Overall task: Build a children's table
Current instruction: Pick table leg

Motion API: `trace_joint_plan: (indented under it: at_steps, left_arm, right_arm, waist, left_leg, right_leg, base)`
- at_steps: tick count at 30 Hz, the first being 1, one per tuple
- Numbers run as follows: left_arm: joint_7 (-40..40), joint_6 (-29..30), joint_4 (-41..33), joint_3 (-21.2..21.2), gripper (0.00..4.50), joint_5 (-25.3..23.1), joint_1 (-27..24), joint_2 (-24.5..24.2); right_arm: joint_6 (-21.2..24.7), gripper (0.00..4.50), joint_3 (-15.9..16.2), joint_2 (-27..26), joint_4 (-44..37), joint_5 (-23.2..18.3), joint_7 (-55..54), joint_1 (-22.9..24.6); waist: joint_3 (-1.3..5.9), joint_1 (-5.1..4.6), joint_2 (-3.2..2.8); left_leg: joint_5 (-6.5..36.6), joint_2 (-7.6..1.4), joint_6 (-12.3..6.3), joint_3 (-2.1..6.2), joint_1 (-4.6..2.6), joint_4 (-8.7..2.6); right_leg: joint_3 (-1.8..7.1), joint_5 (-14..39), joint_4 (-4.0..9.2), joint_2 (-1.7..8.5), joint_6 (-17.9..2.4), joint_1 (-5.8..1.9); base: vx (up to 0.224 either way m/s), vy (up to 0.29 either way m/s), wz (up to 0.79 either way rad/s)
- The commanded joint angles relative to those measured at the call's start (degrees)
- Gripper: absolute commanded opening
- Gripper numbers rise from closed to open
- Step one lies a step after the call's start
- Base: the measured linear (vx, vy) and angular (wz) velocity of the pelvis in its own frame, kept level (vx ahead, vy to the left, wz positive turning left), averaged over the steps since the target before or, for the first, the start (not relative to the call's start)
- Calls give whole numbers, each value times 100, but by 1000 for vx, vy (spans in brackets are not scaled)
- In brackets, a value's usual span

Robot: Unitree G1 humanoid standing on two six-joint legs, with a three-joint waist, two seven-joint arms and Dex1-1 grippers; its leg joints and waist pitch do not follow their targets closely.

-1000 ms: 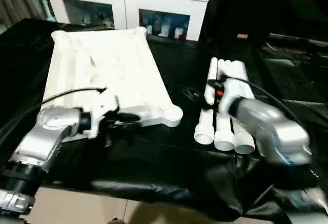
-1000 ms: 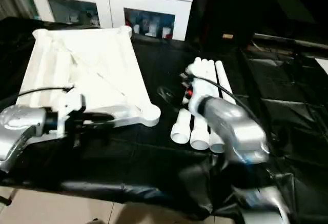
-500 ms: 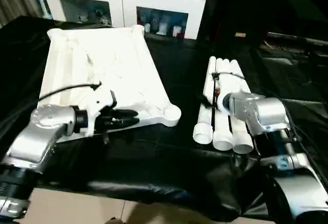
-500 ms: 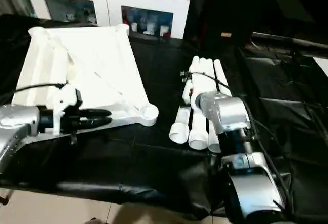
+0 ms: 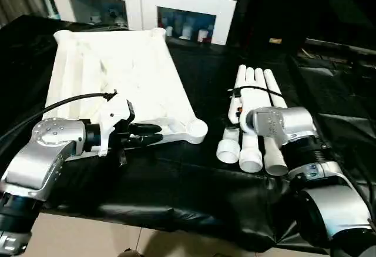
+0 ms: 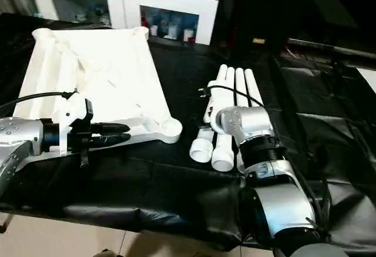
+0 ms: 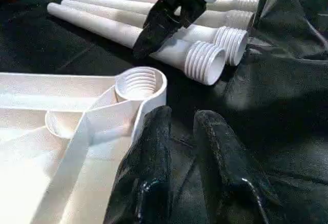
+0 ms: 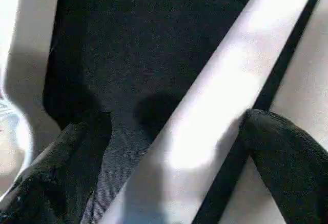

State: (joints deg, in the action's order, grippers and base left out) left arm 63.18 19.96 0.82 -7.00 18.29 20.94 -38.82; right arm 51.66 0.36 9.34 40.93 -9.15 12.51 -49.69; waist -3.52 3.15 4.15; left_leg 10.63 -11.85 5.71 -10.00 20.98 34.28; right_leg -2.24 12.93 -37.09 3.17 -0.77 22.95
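Moved: right arm folded back and down onto the legs; left arm barely shifted.
Top (image 5: 117,74): lay ribbed side up on black-draped table (image 5: 194,174), left side.
Legs (image 5: 252,116): four, side by side, right of top.
Left pincer (image 5: 154,133): narrow gap, empty, beside near corner socket (image 7: 139,83).
Right pincer (image 8: 169,147): spread wide, straddling one leg.

Dim room; overhead light blows out the white tabletop (image 5: 117,74) at upper left. Black cloth (image 5: 194,174) shows soft sheen. The right wrist view is blurred.
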Motion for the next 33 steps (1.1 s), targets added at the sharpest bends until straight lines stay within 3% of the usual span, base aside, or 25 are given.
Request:
trace_joint_plan:
  at_steps: [1,14,20,22,26,27,33]
  left_arm:
    - [-4,83,-170,46,96,41,12,-31]
    - [-105,250,-448,35,96,31,-66,-45]
    - [-256,-25,-469,61,95,-163,-70,-12]
    - [-468,-655,-275,185,95,-273,-62,216]
    - [-614,-459,-359,367,95,48,-149,465]
    - [-577,-363,-422,356,95,120,-202,471]
    - [-710,-249,-466,214,95,-120,-340,393]
  right_arm:
    - [-24,450,-47,35,193,-26,17,-89]
    - [-258,450,-19,42,1226,142,220,-271]
    - [-391,402,-37,80,1493,149,279,-295]
    - [-443,374,-54,90,1581,149,299,-298]
    - [-504,343,-123,68,1681,129,284,-279]
    - [-518,331,-152,46,1689,116,262,-263]
    - [-617,275,-240,-27,1730,61,233,-190]
  waist:
    - [376,-13,-98]
    - [382,-18,-57]
    - [368,-19,-67]
    - [379,-8,-62]
    - [404,-9,-73]
    - [427,6,-98]
    - [422,-6,-94]
  left_leg:
    - [254,-82,278,-48,-93,-381]
    - [131,-82,225,-50,-70,-366]
    - [362,-99,283,-46,-84,-376]
    - [356,-100,288,-45,-84,-374]
    - [252,-91,280,-47,-75,-359]
    - [253,-89,273,-42,-82,-351]
    - [361,-102,263,-40,-84,-359]
  right_leg:
    - [269,-565,309,325,-1133,-318]
    - [264,-656,295,332,-1185,-333]
    - [259,-348,321,339,-1142,-312]
    - [261,-355,324,346,-1136,-323]
    - [256,-595,300,337,-1195,-334]
    - [254,-653,289,341,-1231,-341]
    - [246,-554,298,335,-1216,-327]
  base:
    - [0,0,0]
    - [0,0,0]
    - [0,0,0]
    - [0,0,0]
    - [0,0,0]
    - [0,0,0]
    - [0,0,0]
